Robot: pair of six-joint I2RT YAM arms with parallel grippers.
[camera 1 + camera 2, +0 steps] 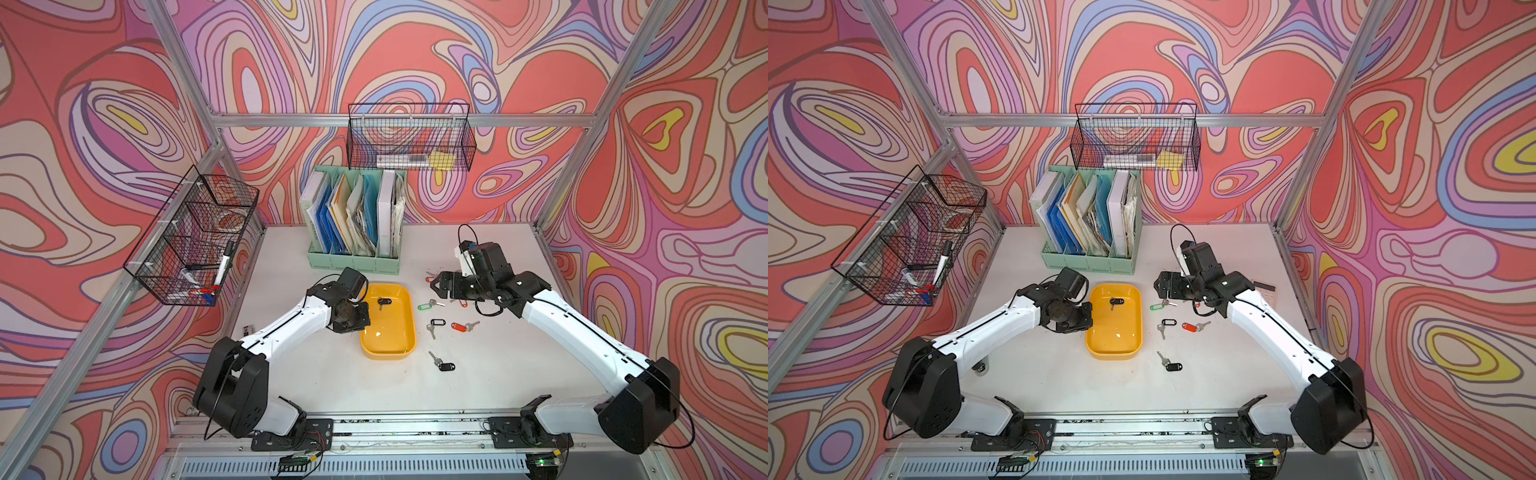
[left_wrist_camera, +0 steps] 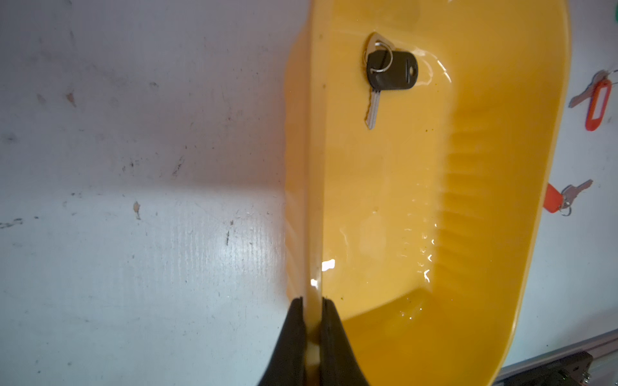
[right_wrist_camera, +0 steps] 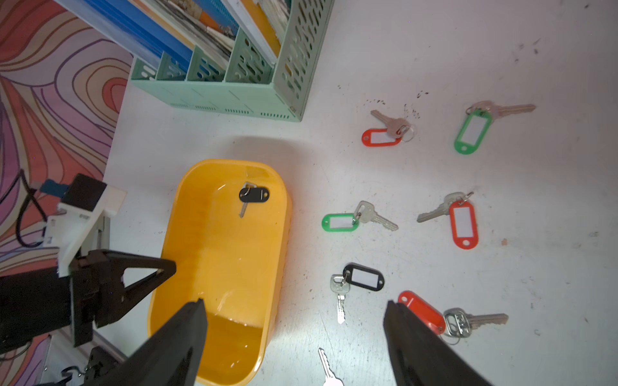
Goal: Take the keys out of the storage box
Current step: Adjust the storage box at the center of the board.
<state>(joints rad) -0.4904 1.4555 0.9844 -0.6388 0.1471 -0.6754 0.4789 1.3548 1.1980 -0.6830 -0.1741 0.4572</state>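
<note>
The yellow storage box (image 1: 390,332) (image 1: 1115,332) lies mid-table. Inside it, near the far end, rests one key with a black tag (image 1: 384,301) (image 2: 391,70) (image 3: 254,195). My left gripper (image 2: 313,300) (image 1: 361,327) is shut on the box's left wall, one finger inside and one outside. Over the table right of the box's far end hangs my right gripper (image 3: 294,302) (image 1: 436,284), open and holding nothing. Several other keys lie on the table right of the box: green tag (image 1: 424,306) (image 3: 339,222), black tag (image 1: 437,322) (image 3: 364,277), red tag (image 1: 459,326) (image 3: 423,310), black tag (image 1: 446,366).
A mint green file organiser (image 1: 355,220) full of folders stands behind the box. Black wire baskets hang on the back rail (image 1: 409,137) and the left rail (image 1: 193,237). More tagged keys (image 3: 381,137) (image 3: 473,132) (image 3: 463,224) lie under the right arm.
</note>
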